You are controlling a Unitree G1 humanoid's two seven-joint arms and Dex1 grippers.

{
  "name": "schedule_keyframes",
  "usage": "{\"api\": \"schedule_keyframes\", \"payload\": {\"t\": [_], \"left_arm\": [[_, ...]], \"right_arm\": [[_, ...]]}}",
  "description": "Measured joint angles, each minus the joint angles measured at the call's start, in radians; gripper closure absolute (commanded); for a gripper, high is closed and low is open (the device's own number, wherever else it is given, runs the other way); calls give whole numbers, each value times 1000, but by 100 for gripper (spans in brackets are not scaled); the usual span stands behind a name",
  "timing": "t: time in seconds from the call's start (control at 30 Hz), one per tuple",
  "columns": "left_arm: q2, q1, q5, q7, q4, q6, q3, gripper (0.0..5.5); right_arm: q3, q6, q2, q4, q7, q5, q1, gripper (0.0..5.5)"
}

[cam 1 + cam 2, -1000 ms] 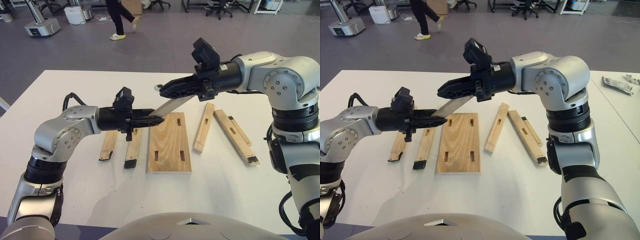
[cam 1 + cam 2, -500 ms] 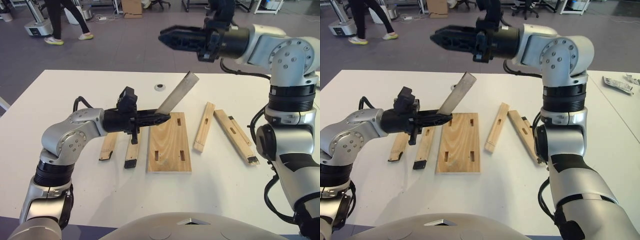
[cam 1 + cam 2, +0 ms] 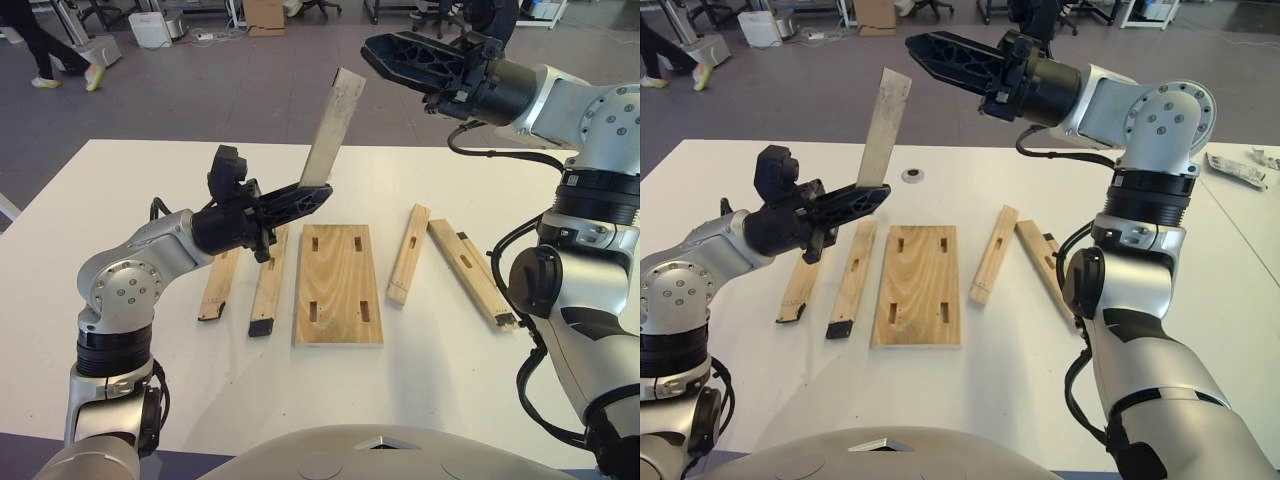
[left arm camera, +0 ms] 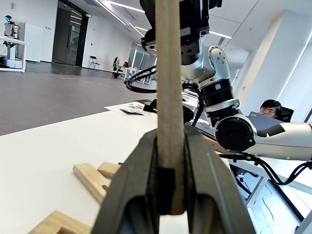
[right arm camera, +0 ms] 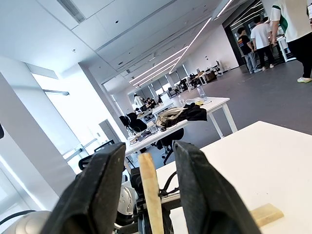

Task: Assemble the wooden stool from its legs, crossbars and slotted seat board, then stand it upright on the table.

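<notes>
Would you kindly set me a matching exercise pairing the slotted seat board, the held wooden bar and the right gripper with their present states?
Things:
1. slotted seat board
2. wooden bar
3. right gripper

States:
A. open, high above the table's far side
B. clamped nearly upright in the left gripper
C. lying flat on the table

Pairs: 1-C, 2-B, 3-A

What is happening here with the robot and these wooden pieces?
The robot is assembling a stool. Its left gripper holds one wooden bar almost upright above the table. The right gripper is open and raised high, apart from the bar. The slotted seat board lies flat on the table, with other wooden parts lying on both sides of it. Nothing is joined yet.
</notes>
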Motion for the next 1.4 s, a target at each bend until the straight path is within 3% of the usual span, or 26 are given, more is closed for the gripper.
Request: {"api": "schedule_keyframes", "payload": {"t": [0.07, 0.23, 0.5, 0.67, 0.8, 0.97, 1.1, 1.3, 1.4], "left_arm": [[-1, -3, -21, 1, 0, 9, -3, 509], [-9, -10, -36, 14, -2, 11, -4, 509], [-12, -10, -70, 18, -5, 12, -8, 509], [-18, -10, -79, 18, -6, 11, -13, 509], [-43, -11, -69, 49, 4, 1, -10, 420], [-28, 47, 15, 100, 41, -75, 73, 385], [11, 328, 57, 64, -66, -83, 88, 385], [-108, 431, 107, 167, -110, -187, 90, 385], [-136, 433, 109, 195, -117, -194, 82, 385]], "right_arm": [[-3, 12, 7, -28, -12, 24, 4, 312], [7, 15, 36, -66, -32, 39, 42, 308], [32, 16, 57, -112, -47, 68, 45, 492], [32, 14, 57, -120, -55, 69, 45, 503], [32, -6, 62, -139, -80, 68, 63, 507], [26, -153, 39, -132, -176, -51, 95, 508], [65, -288, 1, -250, -330, -253, 339, 508], [85, -360, 194, -395, -622, -394, 673, 508], [96, -408, 212, -415, -683, -459, 751, 508]]}}
